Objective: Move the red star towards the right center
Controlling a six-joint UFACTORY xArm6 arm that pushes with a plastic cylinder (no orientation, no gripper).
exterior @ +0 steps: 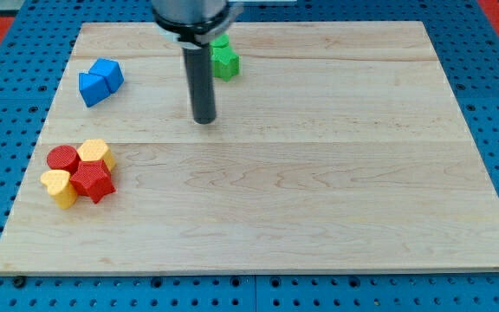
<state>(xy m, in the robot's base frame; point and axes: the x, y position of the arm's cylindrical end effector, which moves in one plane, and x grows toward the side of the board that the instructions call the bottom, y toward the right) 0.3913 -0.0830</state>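
The red star [93, 181] lies near the view's left edge, in a tight cluster. A round red block [61, 159] touches it on the upper left. A yellow block [96, 153] sits just above it and another yellow block [59, 188] on its left. My tip [204, 120] is on the board well to the upper right of the cluster, apart from every block. The dark rod rises from it to the view's top.
Two blue blocks [100, 81] lie together at the upper left. A green block [223, 59] sits near the top, just right of the rod and partly hidden by it. The wooden board [319, 191] rests on a blue perforated table.
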